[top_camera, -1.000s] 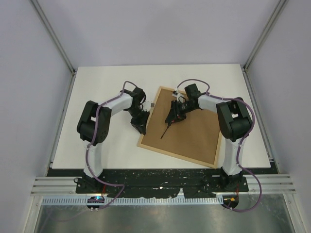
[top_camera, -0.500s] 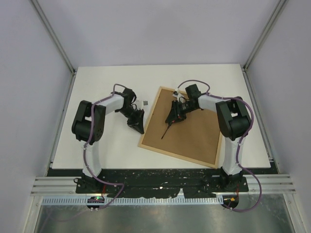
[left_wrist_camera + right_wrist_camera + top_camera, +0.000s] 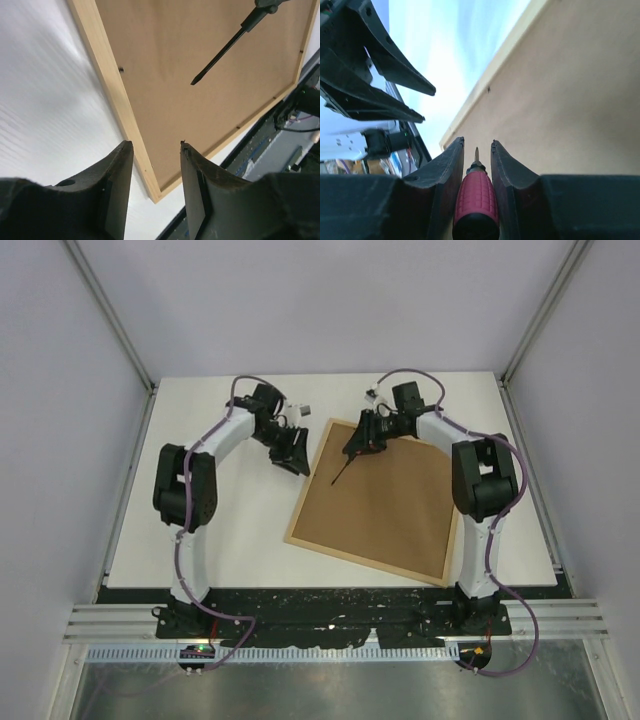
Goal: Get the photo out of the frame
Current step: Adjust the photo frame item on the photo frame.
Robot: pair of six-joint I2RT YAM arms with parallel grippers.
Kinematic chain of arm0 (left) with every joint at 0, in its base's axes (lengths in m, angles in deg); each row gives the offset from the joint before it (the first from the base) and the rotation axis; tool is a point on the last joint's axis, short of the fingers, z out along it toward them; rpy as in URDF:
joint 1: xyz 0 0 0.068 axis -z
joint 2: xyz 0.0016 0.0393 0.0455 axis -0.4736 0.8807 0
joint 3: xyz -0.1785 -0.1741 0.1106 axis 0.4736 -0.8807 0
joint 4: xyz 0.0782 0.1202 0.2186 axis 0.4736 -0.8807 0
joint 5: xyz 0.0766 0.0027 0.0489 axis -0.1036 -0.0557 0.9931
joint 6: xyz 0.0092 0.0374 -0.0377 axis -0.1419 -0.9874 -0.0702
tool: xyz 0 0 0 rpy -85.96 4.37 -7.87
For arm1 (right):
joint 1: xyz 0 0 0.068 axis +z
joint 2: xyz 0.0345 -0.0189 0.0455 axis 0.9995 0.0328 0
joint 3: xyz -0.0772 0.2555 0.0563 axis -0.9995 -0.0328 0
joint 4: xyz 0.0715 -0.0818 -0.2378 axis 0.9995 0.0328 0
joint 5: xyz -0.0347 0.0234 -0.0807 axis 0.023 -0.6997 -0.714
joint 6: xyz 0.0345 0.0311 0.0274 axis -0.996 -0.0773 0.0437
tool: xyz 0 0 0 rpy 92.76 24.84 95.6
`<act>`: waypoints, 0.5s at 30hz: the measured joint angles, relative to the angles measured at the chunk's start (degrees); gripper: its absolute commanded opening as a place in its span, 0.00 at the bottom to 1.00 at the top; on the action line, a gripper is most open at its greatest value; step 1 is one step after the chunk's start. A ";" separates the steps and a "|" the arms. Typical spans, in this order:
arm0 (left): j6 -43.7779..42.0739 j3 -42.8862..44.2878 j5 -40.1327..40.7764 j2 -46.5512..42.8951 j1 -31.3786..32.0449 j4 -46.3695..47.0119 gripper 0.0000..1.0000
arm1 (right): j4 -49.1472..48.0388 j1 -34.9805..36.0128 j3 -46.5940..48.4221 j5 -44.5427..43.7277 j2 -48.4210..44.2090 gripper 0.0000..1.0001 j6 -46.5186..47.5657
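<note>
The large light-wood rectangular picture frame is lying face down on the white table with its brown fibreboard back upward; the photo is not showing and is presumably lying beneath. The right gripper is clamping a red-handled screwdriver above the back, and the left gripper is hovering parted and empty beside the frame's edge. The back is probably being released; next, the blade needs seating under a small dark edge tab.

The top view is bright and evenly lit from above. The white table carries only faint, soft shadows beside the arms and along the frame's near edge. In the left wrist view the table is washed out and streaked with blur, and the left gripper is dark and soft-edged. In the right wrist view the table glares bluish white, while the right gripper and the screwdriver are fairly sharp.
</note>
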 measured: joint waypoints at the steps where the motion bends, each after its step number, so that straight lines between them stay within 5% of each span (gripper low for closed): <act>1: 0.13 2.43 0.11 0.94 0.00 -0.28 0.48 | -0.63 -0.44 1.22 -0.17 0.26 0.08 -0.59; 7: 0.59 11.91 3.98 8.13 0.00 -1.86 0.48 | -5.60 -2.47 8.20 -2.73 4.61 0.08 -5.38; 15: 1.55 12.33 5.42 13.75 0.20 -4.81 0.42 | -11.28 -2.25 9.66 -2.89 11.72 0.08 -12.04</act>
